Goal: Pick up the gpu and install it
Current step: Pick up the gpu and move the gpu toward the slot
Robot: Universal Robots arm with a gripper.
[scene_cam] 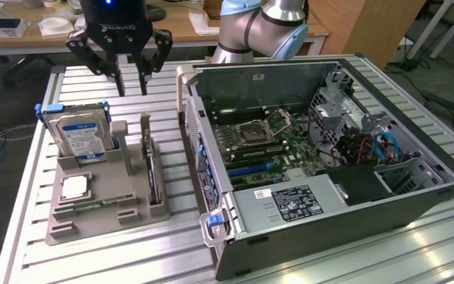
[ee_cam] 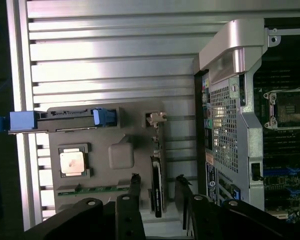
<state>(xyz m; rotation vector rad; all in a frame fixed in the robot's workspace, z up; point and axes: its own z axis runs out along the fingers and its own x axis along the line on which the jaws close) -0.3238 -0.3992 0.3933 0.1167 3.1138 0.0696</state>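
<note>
Gripper (scene_cam: 132, 90) hung over grey tray (scene_cam: 93, 223), fingers parted, holding nothing.
Gpu (scene_cam: 149, 171) stood on edge in the tray slot nearest the open computer case (scene_cam: 416, 195); hard drive (scene_cam: 81, 136) upright on the tray's other side. In the wrist view the fingertips (ee_cam: 135, 179) flanked the card from above, not touching it.

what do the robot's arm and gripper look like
The gripper is black, with white ROBOTIQ lettering on its body and two jointed linkage fingers that taper to slim flat tips. The arm is made of rounded silver-grey tubes with light blue caps at the joints.
</note>
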